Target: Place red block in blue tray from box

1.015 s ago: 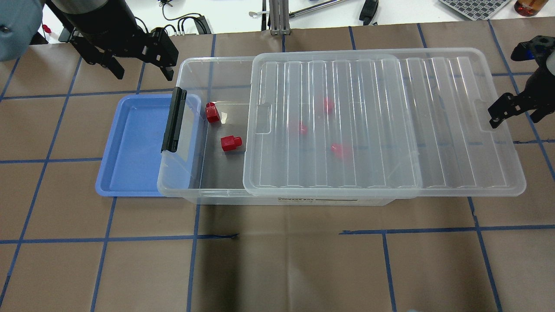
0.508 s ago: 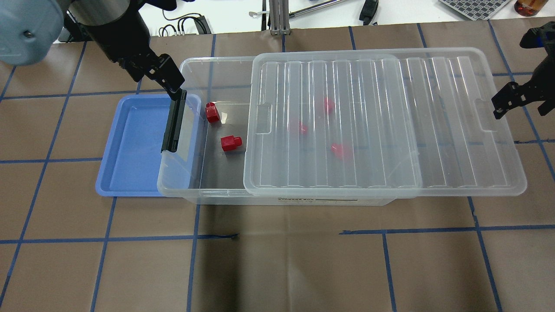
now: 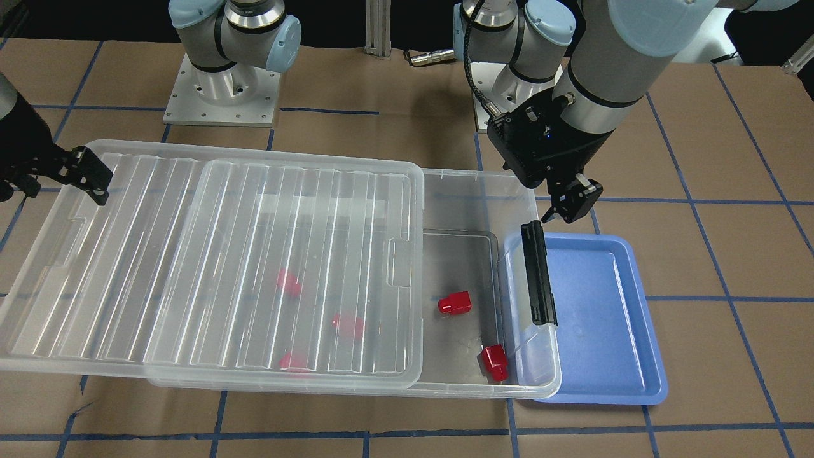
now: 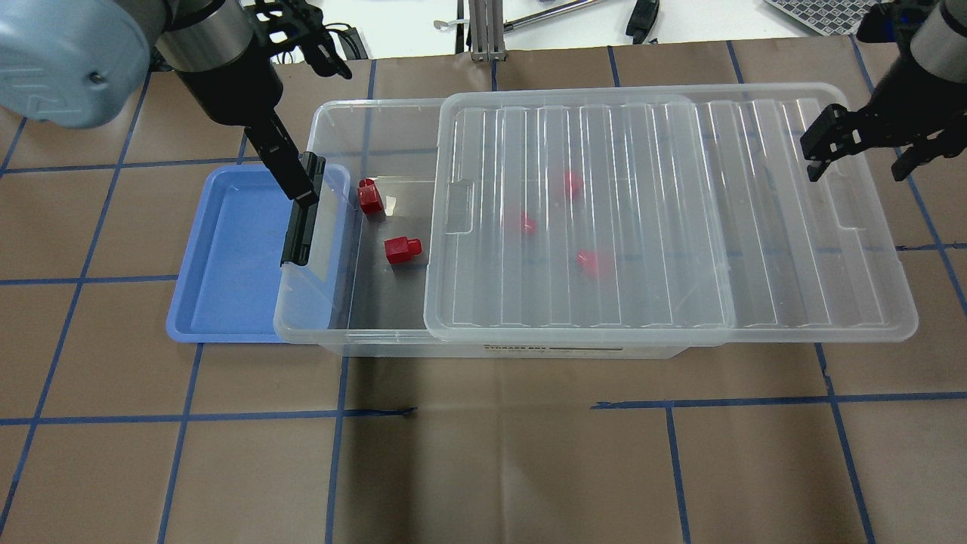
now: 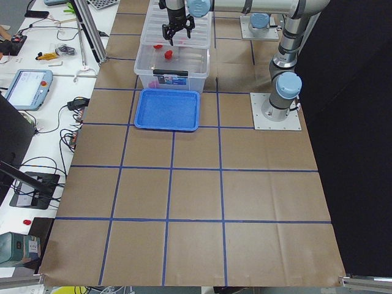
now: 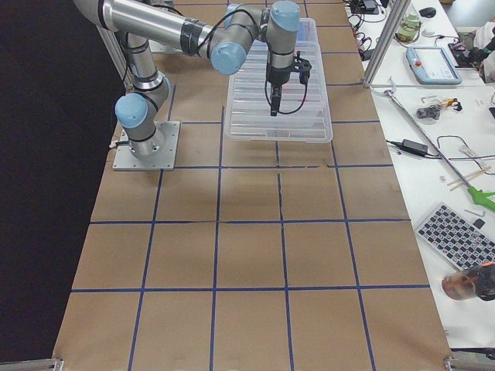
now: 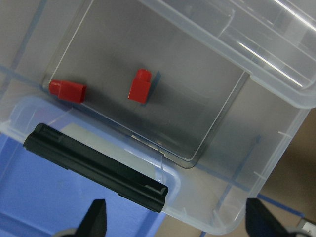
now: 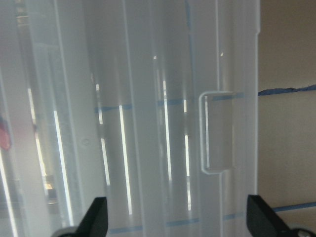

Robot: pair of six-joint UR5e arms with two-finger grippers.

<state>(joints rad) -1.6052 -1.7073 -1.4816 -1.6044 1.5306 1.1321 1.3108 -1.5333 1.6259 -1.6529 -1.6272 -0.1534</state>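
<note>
1. Left end effector (image 3: 572, 202) has swung in from the far-left corner of the tabletop (image 4: 483, 468). It now hangs over the black latch (image 4: 302, 219) of the box (image 4: 340, 109), fingers wide apart and empty.
2. Right end effector (image 4: 857, 155) has moved in from the right edge to over the end of the lid (image 4: 665, 211), also wide open and holding nothing.
3. Likely an approach only; no pick yet.
4. Count: five red blocks, all in the box. Two lie uncovered (nearest red block (image 4: 401, 249)) and three sit under the lid. One blue tray (image 4: 227, 249), empty, toward the left edge.
</note>
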